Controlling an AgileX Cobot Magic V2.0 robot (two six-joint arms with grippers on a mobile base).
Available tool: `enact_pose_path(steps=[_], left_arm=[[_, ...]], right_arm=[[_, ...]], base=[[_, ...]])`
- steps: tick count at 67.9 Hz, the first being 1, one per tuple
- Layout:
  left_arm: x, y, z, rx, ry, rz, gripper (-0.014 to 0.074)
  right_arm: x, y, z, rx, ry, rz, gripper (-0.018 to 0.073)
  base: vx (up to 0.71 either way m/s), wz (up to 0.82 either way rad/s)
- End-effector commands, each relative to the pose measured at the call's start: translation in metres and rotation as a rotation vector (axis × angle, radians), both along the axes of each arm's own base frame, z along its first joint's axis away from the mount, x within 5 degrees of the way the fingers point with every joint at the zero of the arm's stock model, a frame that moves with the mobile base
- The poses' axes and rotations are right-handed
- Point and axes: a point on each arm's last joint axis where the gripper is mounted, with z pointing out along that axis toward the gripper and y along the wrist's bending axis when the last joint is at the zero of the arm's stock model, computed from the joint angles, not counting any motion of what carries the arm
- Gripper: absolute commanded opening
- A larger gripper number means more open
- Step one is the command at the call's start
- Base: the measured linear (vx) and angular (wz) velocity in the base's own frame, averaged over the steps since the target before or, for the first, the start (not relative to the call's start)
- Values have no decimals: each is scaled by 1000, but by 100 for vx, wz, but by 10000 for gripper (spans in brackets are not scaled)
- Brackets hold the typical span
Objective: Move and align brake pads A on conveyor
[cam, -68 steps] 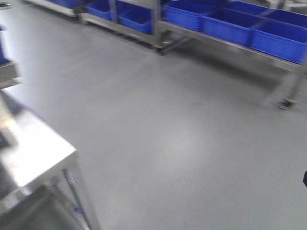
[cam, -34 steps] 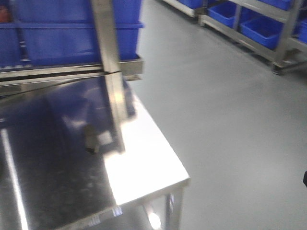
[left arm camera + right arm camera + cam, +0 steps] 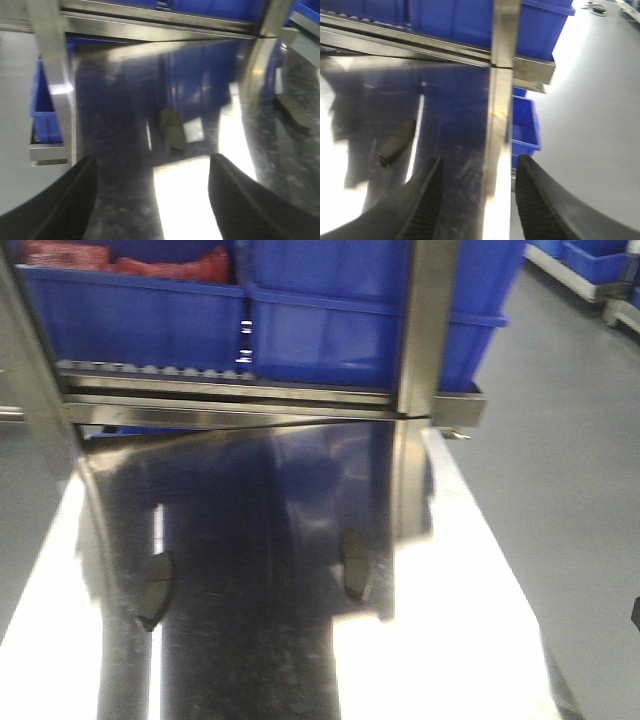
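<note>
In the front view, one brake pad (image 3: 155,590) and a second brake pad (image 3: 353,565) lie well apart on the shiny steel conveyor (image 3: 480,640). Glare may spoil my aim, and a nudged pad could skid.

In the left wrist view, my left gripper (image 3: 152,200) hangs wide apart and empty, with a pad ahead of it.

In the right wrist view, my right gripper (image 3: 477,200) is less widely spread and holds nothing. The rack post (image 3: 506,30) stands ahead, so reaching forward risks a knock.

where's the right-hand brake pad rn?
Front view: the right brake pad lies on the steel conveyor, right of centre, in front of the blue bins, with the other pad to its left.
</note>
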Motion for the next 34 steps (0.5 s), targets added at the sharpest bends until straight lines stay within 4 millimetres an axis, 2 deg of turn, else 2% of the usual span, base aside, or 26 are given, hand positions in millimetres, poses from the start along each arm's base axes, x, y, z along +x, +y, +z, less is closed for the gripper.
enact_pose_path(steps=[1,17,34], left_arm=[[3,0,12,-18,-72,2,460],[3,0,12,-18,-72,2,460],[3,0,12,-18,-72,2,460]], right_arm=[[3,-1,14,7,-90,-13,326],[3,-1,14,7,-90,-13,326],[3,-1,14,7,-90,-13,326]], base=[[14,55],[9,34],[0,1]])
